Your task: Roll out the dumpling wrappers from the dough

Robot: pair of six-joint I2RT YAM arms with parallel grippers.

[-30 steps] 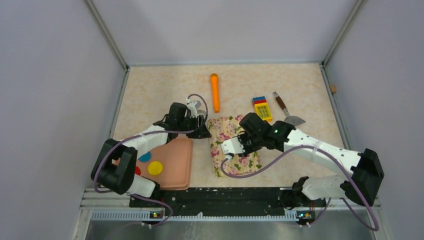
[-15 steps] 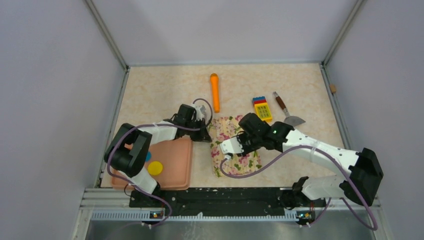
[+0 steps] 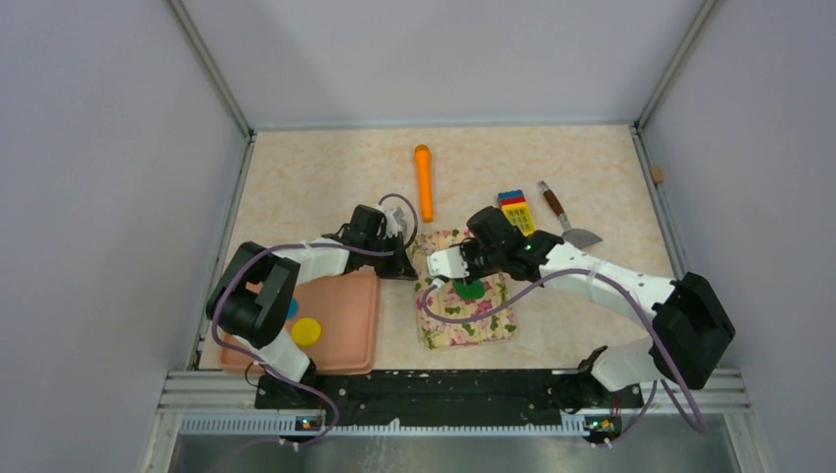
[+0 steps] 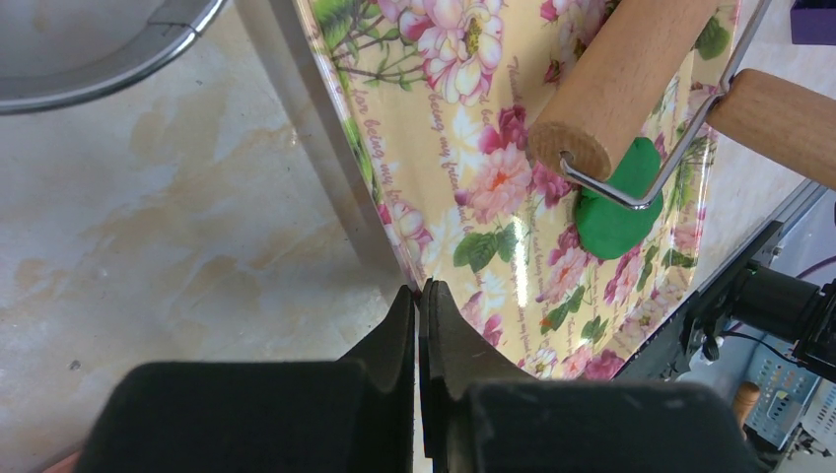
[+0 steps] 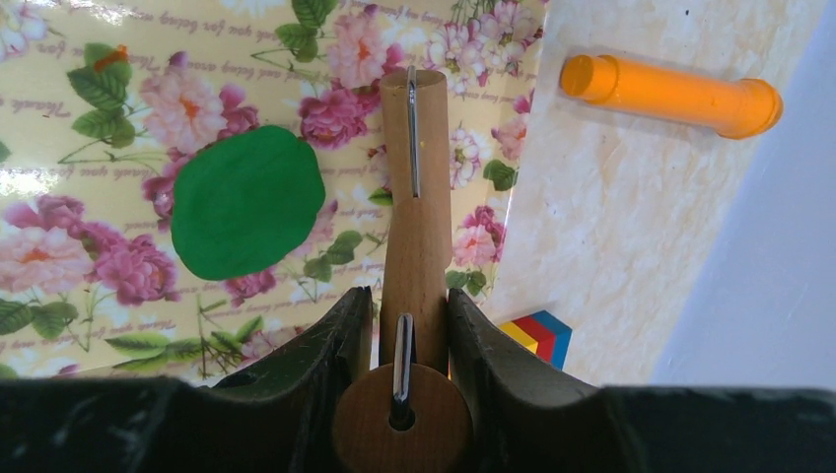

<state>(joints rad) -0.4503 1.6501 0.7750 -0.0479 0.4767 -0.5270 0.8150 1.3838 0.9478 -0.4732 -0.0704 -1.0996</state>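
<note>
Broadly, on the table (image 3: 315, 177) the floral mat (image 3: 463, 320) is the work surface, and it lies just beside the pink tray (image 3: 350, 325). The left gripper (image 4: 422, 296) is closed at the mat's left edge and seems to pinch it. I judge this is good, because a held mat does not slide under the rolling. The right gripper (image 5: 409, 305) is clamped around the wooden rolling pin (image 4: 616, 79), whose roller is over the mat beside the dough (image 5: 246, 202). It is not pressing the dough now.

The dough is a flat green oval near the middle of the mat. To roll it well, I think the pin should stay level and pass over the centre of the dough with light, even pressure, then from another direction, so the piece becomes round and thin. Too much force can stick the dough to the roller. The finished dumpling wrappers, a yellow disc (image 3: 306, 330) and a blue disc (image 3: 292, 307), lie on the tray.
</note>
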